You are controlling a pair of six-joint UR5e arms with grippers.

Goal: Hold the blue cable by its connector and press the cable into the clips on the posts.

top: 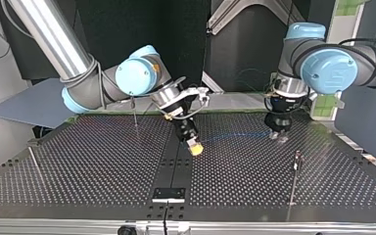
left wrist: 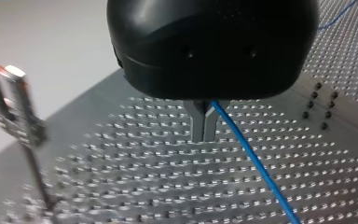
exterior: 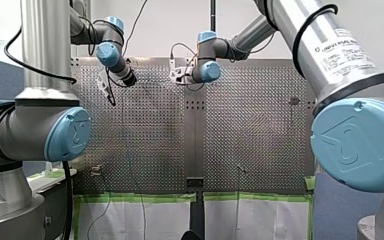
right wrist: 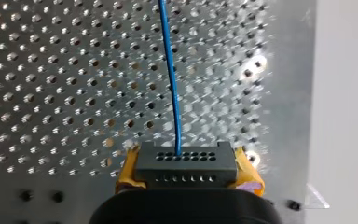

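my right gripper [top: 194, 145] is clenched on the dark connector [right wrist: 182, 164], its yellow pads [right wrist: 249, 179] pressed against the two ends of the block, and the blue cable [right wrist: 171, 79] runs straight out of the connector over the perforated table [top: 103, 171]. my left gripper [left wrist: 204, 127] has its metal fingers [left wrist: 197, 122] pinched together with the cable coming out from between them, so it seems to be grasping the cable further along, though the contact itself is tucked under the black body. in the top view the cable hangs as a thin line between the two grippers, running from my right gripper toward three o'clock to my left one, just above the table and touching no post. one post [top: 295, 171] stands at about five o'clock from my left gripper, a second post [top: 135, 111] at about ten o'clock from my right gripper, and a third post [top: 35, 164] well away toward nine o'clock. in the left wrist view a clip [left wrist: 18, 93] on its post stands beside the gripper, well apart from the cable. by my judgement the holding part is done: connector gripped, cable guided by the other arm. no clip shows cable seated in it, so the whole pressing part is left, starting with carrying the span over to the first post.
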